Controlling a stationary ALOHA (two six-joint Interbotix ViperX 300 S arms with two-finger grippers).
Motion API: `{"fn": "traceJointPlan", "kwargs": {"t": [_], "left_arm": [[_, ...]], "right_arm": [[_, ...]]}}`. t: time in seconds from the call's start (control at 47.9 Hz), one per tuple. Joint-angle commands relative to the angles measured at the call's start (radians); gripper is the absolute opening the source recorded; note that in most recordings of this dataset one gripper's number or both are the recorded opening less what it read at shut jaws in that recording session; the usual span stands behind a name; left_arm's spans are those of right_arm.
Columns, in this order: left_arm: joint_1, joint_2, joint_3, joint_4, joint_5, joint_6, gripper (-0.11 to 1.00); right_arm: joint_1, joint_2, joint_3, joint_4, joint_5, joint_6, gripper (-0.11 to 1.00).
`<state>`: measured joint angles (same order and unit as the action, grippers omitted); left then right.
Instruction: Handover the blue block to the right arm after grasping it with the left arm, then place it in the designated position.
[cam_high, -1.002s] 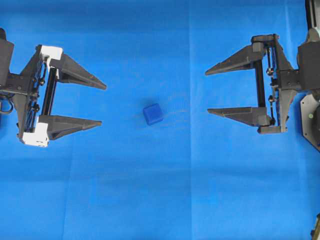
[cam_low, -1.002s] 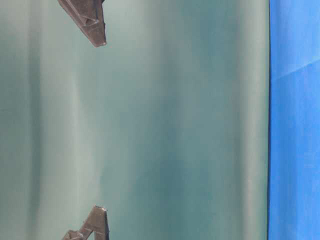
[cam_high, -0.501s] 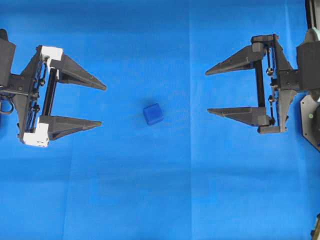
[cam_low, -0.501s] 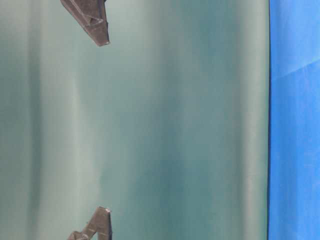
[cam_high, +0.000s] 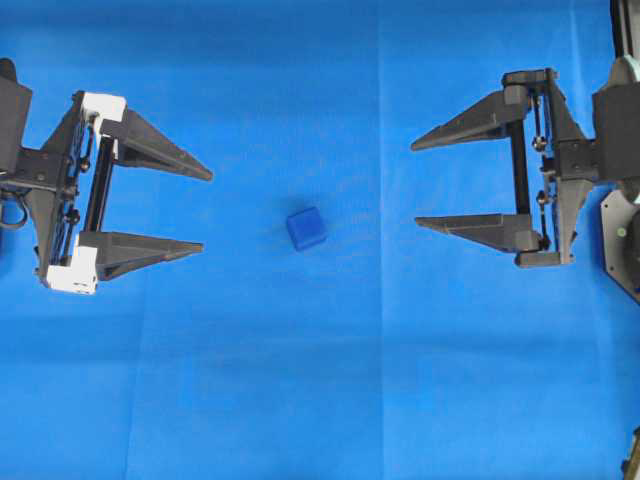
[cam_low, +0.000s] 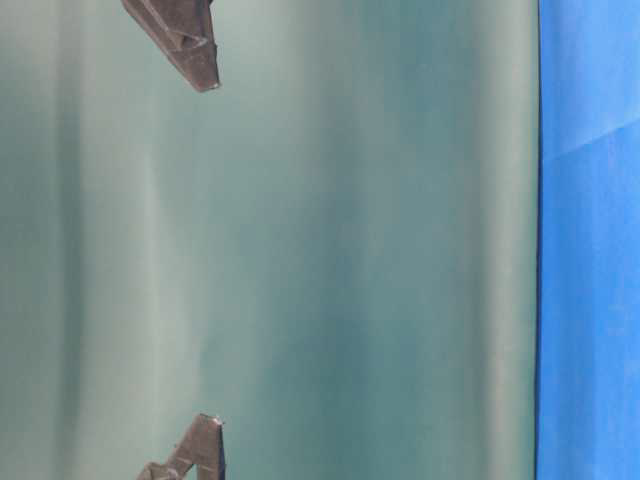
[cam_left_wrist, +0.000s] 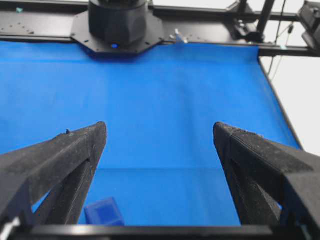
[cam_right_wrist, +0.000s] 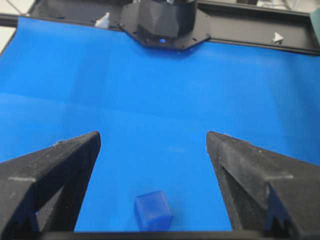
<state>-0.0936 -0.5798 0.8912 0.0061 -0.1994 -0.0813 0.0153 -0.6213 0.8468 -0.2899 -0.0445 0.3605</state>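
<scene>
in the left wrist view the two black fingers (cam_left_wrist: 60, 165) of the left gripper (cam_left_wrist: 160, 137) fill the lower corners, spread wide with nothing between them; the blue block (cam_left_wrist: 104, 212) sits low in this view, just inside the finger on the picture's left, resting on the blue cloth (cam_left_wrist: 160, 90) and touching neither finger. beyond it the cloth runs to the black base (cam_left_wrist: 120, 22) of the opposite arm and a black frame rail. the right wrist view gives the mirror case: the right gripper (cam_right_wrist: 152, 137) has its fingers (cam_right_wrist: 250, 170) parted wide and empty, with the blue block (cam_right_wrist: 153, 210) low in the picture, about midway between the two fingers, clear of both, one corner turned toward the camera. only these two views show the arm bases. the overhead view alone shows the whole layout: the left gripper (cam_high: 205, 210), with white brackets (cam_high: 72, 272) at both ends of its jaw rail, lies on the left, fingertips pointing right; the right gripper (cam_high: 414, 185), all black, lies on the right, fingertips pointing left. the blue block (cam_high: 306, 228) rests on the blue cloth (cam_high: 320, 380) between them, well apart from both sets of fingertips and slightly rotated. no outline marks a designated position on the cloth. the table-level view omits the block entirely; it shows only two dark fingertips (cam_low: 190, 60) against a teal-green backdrop (cam_low: 350, 250) and a strip of blue cloth (cam_low: 590, 250) along the right edge, and which gripper those tips belong to cannot be told there.
</scene>
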Motion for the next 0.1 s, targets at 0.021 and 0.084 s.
{"fn": "traceJointPlan", "kwargs": {"t": [0.021,0.084], "left_arm": [[-0.002,-0.009,-0.021,0.0,-0.005,0.0,0.92],[-0.002,-0.009,-0.02,0.0,-0.005,0.0,0.92]], "right_arm": [[0.0,-0.005,-0.012,0.0,-0.005,-0.002,0.81],[0.0,-0.005,-0.012,0.0,-0.005,-0.002,0.81]]}}
